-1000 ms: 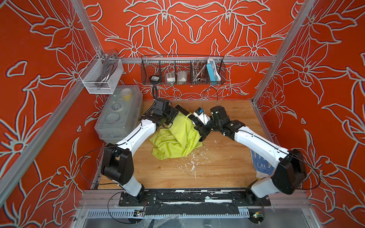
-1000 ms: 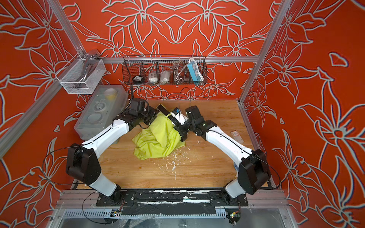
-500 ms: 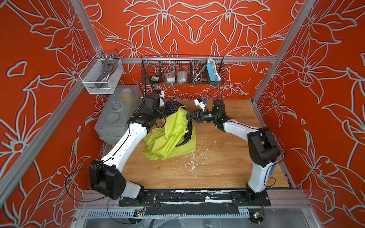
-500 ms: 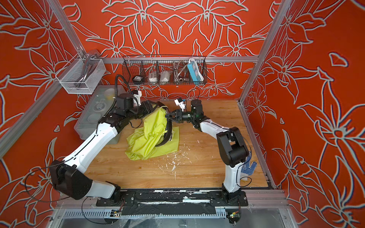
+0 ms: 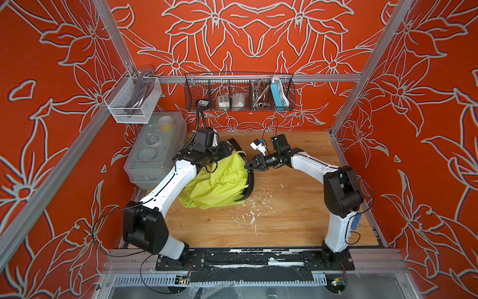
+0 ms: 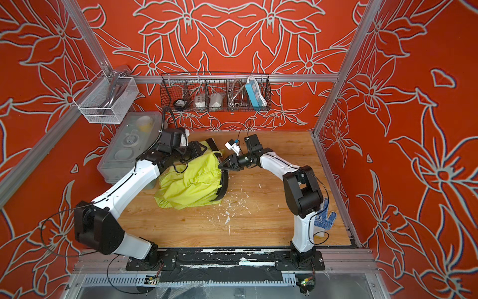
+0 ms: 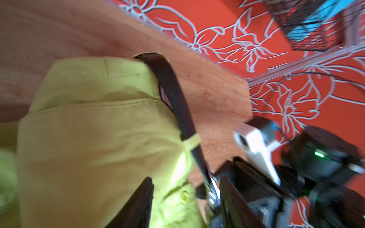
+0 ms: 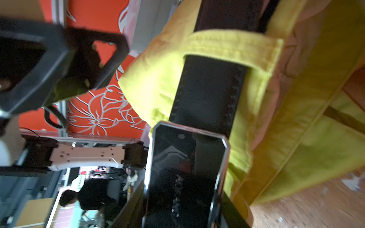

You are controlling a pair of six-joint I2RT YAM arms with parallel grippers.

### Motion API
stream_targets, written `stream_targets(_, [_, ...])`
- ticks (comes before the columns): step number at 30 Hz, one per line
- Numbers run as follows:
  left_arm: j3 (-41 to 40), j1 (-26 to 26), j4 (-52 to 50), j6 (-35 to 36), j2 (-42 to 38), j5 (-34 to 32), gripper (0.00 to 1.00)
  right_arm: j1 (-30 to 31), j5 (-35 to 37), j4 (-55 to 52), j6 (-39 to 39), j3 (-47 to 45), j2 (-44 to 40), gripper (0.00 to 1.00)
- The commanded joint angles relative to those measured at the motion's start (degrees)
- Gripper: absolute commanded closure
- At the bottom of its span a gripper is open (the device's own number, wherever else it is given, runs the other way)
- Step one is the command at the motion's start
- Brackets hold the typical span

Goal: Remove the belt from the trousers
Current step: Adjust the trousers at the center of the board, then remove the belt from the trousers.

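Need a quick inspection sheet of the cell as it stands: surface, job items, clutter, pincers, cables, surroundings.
Surface: wooden tabletop, littered with white flecks.
Job's things: lime trousers bunched, one end lifted; black belt still through a belt loop.
Clutter: clear lidded box; dotted glove by the right arm's base.
Pincers: left pincer half open by trousers' waistband; right pincer shut on belt by its buckle.
Cables: black hose running up from left wrist.
Surroundings: red floral walls; wire basket; white mesh basket.
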Motion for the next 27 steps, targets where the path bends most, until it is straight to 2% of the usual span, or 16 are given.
stream_targets(1, [3.01, 0.08, -4.87, -0.5, 4.64, -1.12, 0.46, -0.09, 1.32, -17.15, -15.04, -3.18, -2.77, 1.0])
stream_targets(7, [5.59, 0.07, 1.5, -3.73, 11.09, 2.05, 0.49, 0.0, 0.81, -13.85, -13.85, -8.78, -2.28, 1.0])
stream_targets(15, [7.48, -1.03, 2.83, -7.16, 13.53, 5.67, 0.52, -0.01, 0.26, -14.81, -14.93, -4.03, 3.16, 1.0])
stream_targets(20, [6.89, -1.69, 3.18, -6.7, 14.5, 5.88, 0.53, -0.01, 0.25, -14.95, -14.79, -0.03, 5.2, 1.0])
stream_targets(27, [7.75, -2.49, 3.88, -5.65, 17.76, 4.22, 0.55, 0.0, 0.02, -15.16, -14.57, 0.62, 4.65, 1.0])
